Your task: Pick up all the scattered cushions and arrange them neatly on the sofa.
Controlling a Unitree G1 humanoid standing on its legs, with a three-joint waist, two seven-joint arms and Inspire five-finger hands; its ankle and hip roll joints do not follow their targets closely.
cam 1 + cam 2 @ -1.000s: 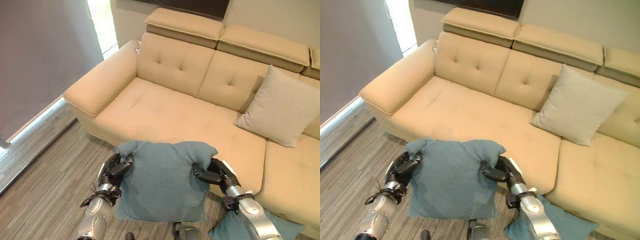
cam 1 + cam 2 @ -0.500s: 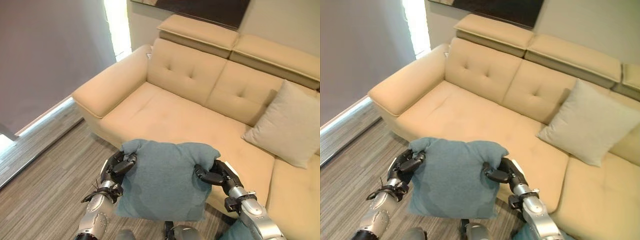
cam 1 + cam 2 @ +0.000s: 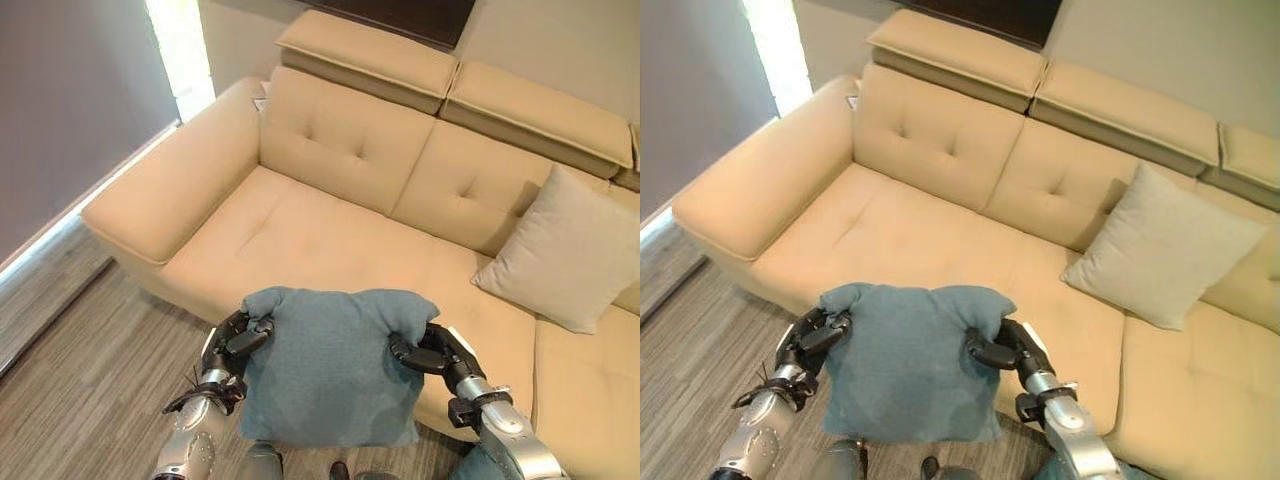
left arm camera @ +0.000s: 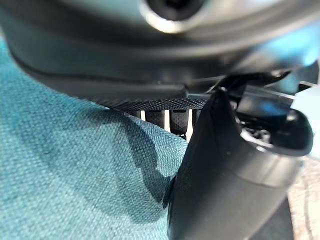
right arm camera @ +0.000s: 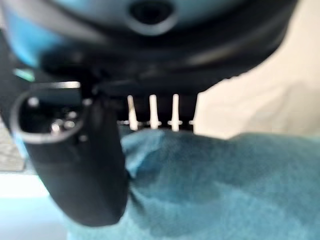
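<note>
left eye view: teal cushion (image 3: 330,370) held up in the air in the near middle of the scene, in front of the near edge of the beige sofa (image 3: 300,230), hanging down from its two upper corners. left hand (image 3: 238,340) clamped on the cushion's upper left corner, fingers curled over the fabric, thumb pressed against it. right hand (image 3: 428,355) clamped on the upper right corner in the same way, fabric bunched between thumb and fingers. left wrist view: dark thumb (image 4: 225,180) pressed into teal weave, fingers (image 4: 165,119) curled behind the cloth. right wrist view: thumb (image 5: 85,170) lying on the teal fabric, fingers (image 5: 150,117) wrapped over the cushion's edge, pale sofa upholstery beyond.

further right on the sofa, light grey cushion (image 3: 560,255) leaning upright against the backrest, well apart from the teal one. sofa seat to the left of it bare, tufted backrest and headrests (image 3: 365,45) behind, wide armrest (image 3: 170,190) at the far left. grey wood-look floor (image 3: 90,370) under the arms and to the left of the sofa. at the very near right edge, beside the right arm, a bit of teal cloth (image 3: 470,468) on the floor, too little visible to tell more.
</note>
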